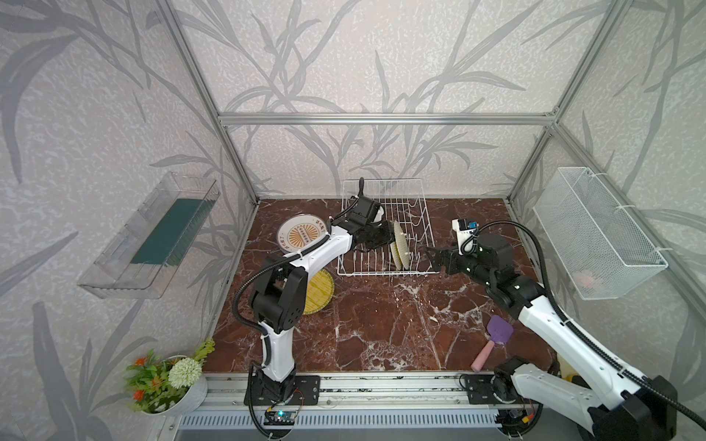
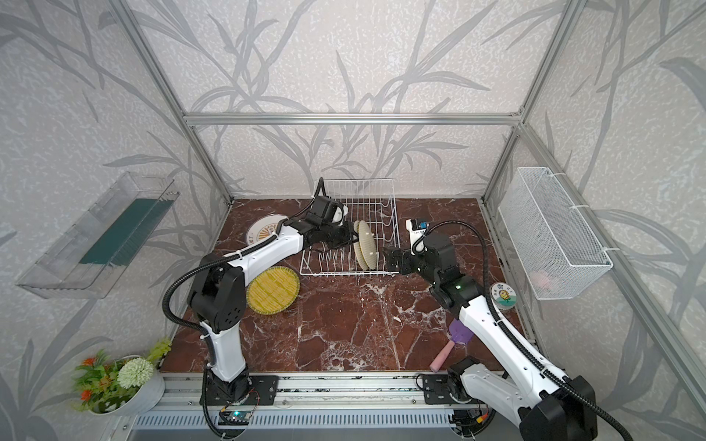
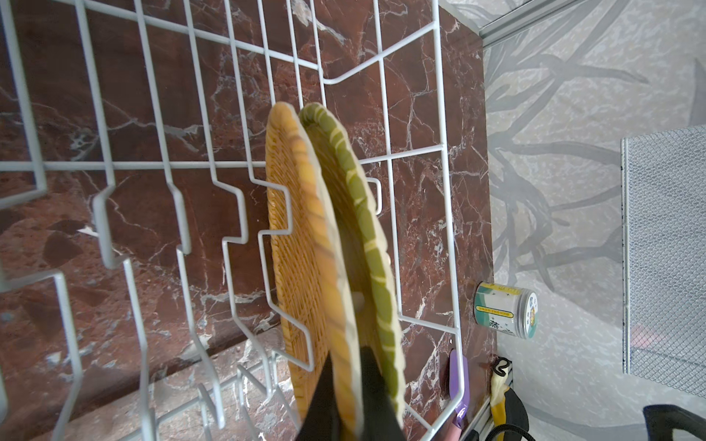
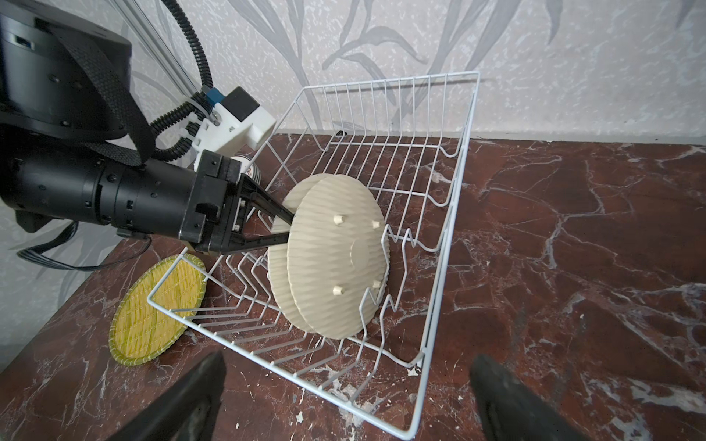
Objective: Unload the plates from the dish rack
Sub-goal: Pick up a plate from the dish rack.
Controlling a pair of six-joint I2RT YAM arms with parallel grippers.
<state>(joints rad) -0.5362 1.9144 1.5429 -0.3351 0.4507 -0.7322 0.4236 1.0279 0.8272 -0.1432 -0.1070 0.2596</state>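
The white wire dish rack (image 1: 382, 273) (image 2: 344, 273) stands at the back middle of the table. Two yellow woven plates (image 1: 400, 248) (image 2: 365, 248) stand on edge side by side between its tines. My left gripper (image 1: 392, 237) (image 3: 347, 357) is shut on the rim of the plate nearer that arm (image 3: 305, 236); the plate behind it (image 3: 363, 214) leans against it. My right gripper (image 1: 433, 260) (image 4: 345, 401) hangs open just outside the rack's front right corner, holding nothing. A white sunburst plate (image 1: 301, 236) and a third yellow plate (image 2: 272, 290) lie flat on the table left of the rack.
A purple spatula with a pink handle (image 1: 496, 338) lies at the front right. A small printed can (image 2: 503, 296) sits near the right wall. A white mesh basket (image 1: 596, 233) hangs on the right wall, a clear tray (image 1: 153, 236) on the left. A flower pot (image 1: 168, 378) stands front left.
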